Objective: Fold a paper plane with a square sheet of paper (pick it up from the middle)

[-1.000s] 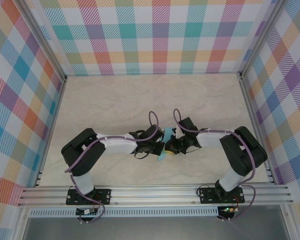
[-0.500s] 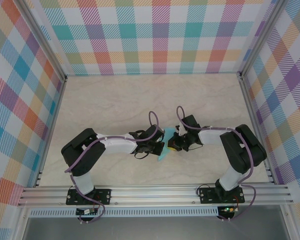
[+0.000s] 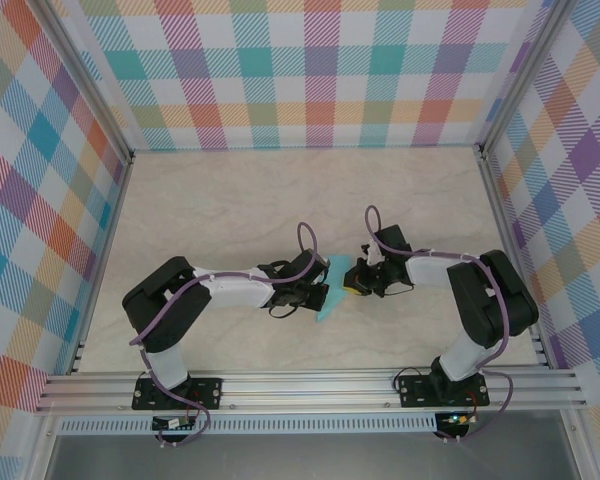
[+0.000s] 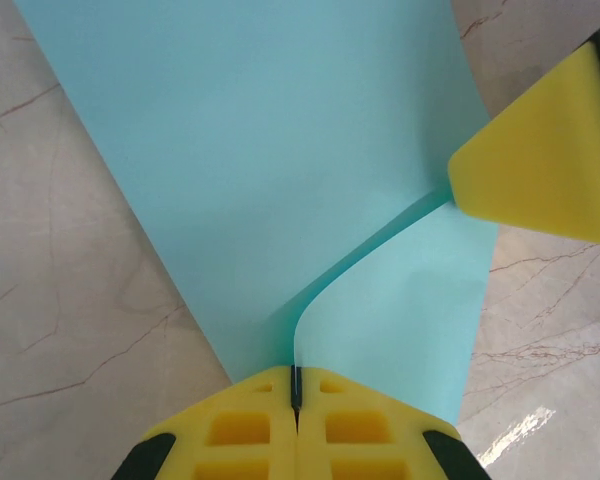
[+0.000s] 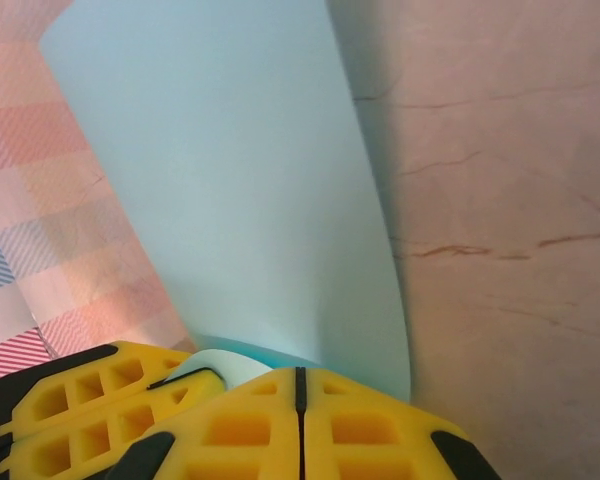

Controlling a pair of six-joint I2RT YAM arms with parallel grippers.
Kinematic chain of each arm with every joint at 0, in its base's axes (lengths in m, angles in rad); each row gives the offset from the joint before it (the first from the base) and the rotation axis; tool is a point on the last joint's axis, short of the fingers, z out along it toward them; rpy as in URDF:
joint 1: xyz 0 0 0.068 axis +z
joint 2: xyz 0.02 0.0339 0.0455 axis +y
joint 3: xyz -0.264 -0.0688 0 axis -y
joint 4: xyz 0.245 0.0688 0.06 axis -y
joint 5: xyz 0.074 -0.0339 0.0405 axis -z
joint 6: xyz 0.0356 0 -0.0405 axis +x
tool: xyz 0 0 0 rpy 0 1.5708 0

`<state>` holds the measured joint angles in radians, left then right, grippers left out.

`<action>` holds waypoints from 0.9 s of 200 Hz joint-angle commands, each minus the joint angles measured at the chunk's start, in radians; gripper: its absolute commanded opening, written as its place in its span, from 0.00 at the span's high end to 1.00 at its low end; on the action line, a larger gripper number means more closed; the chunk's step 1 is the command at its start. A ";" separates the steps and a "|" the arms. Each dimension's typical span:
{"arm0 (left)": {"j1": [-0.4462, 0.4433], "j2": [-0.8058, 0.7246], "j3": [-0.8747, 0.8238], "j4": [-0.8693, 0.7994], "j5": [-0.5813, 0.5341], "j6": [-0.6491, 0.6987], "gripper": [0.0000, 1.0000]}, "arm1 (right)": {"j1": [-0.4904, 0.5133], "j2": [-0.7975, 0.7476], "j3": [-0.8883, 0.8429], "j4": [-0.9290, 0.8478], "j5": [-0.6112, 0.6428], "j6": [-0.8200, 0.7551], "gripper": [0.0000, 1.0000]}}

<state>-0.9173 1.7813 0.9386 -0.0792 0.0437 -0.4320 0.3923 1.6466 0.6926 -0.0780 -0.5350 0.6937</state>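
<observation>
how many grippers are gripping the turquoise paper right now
1. The left gripper is shut on one edge of the square sheet of paper. The right gripper is shut too, but only slides along the fold.

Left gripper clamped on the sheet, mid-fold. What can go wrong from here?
1. The left gripper pinches the square sheet of paper while the right gripper slides along the fold; pulling too hard may tear it.
2. The sheet bows in a soft curve between the two grippers, so a crease pressed now may land off-line.
3. The grippers sit almost touching; a small move might bump them.
</observation>
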 commanded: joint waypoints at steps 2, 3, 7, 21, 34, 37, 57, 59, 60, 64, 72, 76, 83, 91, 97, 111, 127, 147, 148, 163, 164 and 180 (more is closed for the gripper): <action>0.006 0.039 -0.033 -0.051 0.007 0.010 1.00 | -0.001 0.036 -0.010 -0.011 -0.013 -0.036 0.94; 0.006 0.039 -0.033 -0.051 0.007 0.009 1.00 | -0.001 0.038 -0.011 -0.011 -0.012 -0.036 0.94; 0.006 0.040 -0.032 -0.052 0.007 0.009 1.00 | -0.001 0.043 -0.014 -0.013 -0.004 -0.036 0.94; 0.006 0.040 -0.031 -0.053 0.009 0.009 1.00 | -0.002 0.058 -0.019 -0.010 0.011 -0.043 0.94; 0.006 0.039 -0.033 -0.054 0.008 0.011 1.00 | -0.004 0.069 -0.023 -0.014 0.037 -0.051 0.94; 0.006 0.039 -0.033 -0.055 0.007 0.010 1.00 | -0.004 0.072 -0.024 -0.015 0.039 -0.052 0.94; 0.006 0.039 -0.031 -0.060 0.005 0.010 1.00 | -0.004 0.066 -0.026 -0.015 0.042 -0.061 0.95; 0.006 0.039 -0.031 -0.059 0.005 0.010 1.00 | -0.005 0.065 -0.026 -0.015 0.040 -0.061 0.95; 0.006 0.039 -0.030 -0.059 0.005 0.011 1.00 | -0.005 0.063 -0.026 -0.015 0.040 -0.060 0.95; 0.006 0.041 -0.030 -0.059 0.005 0.010 1.00 | -0.006 0.057 -0.025 -0.017 0.034 -0.060 0.95; 0.006 0.041 -0.030 -0.060 0.007 0.010 1.00 | -0.006 0.037 -0.026 -0.010 0.019 -0.059 0.95; 0.006 0.040 -0.030 -0.058 0.007 0.011 1.00 | -0.006 0.025 -0.027 -0.006 0.009 -0.056 0.95; 0.006 0.041 -0.029 -0.057 0.007 0.011 1.00 | -0.007 0.004 -0.028 0.003 -0.012 -0.052 0.95; 0.006 0.041 -0.029 -0.056 0.008 0.010 1.00 | -0.006 -0.020 -0.027 0.012 -0.045 -0.048 0.94; 0.006 0.042 -0.027 -0.056 0.010 0.009 1.00 | -0.005 -0.034 -0.026 0.022 -0.069 -0.043 0.94; 0.006 0.045 -0.023 -0.055 0.011 0.009 1.00 | 0.003 -0.055 -0.032 0.044 -0.100 -0.023 0.94; 0.006 0.046 -0.021 -0.055 0.012 0.008 1.00 | 0.012 -0.059 -0.031 0.042 -0.112 -0.019 0.94; 0.006 0.049 -0.018 -0.053 0.013 0.008 1.00 | 0.030 -0.047 -0.030 0.046 -0.126 -0.019 0.94; 0.006 0.050 -0.018 -0.054 0.013 0.008 1.00 | 0.030 -0.046 -0.030 0.046 -0.125 -0.019 0.93; 0.006 0.050 -0.017 -0.053 0.014 0.007 1.00 | 0.044 -0.022 -0.025 0.049 -0.134 -0.020 0.93; 0.006 0.050 -0.017 -0.053 0.014 0.007 1.00 | 0.045 -0.020 -0.025 0.049 -0.134 -0.020 0.93; 0.006 0.050 -0.015 -0.057 0.013 0.007 1.00 | 0.057 0.004 -0.023 0.049 -0.117 -0.024 0.93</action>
<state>-0.9173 1.7836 0.9386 -0.0757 0.0444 -0.4320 0.4309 1.6115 0.6712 -0.0437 -0.6308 0.6727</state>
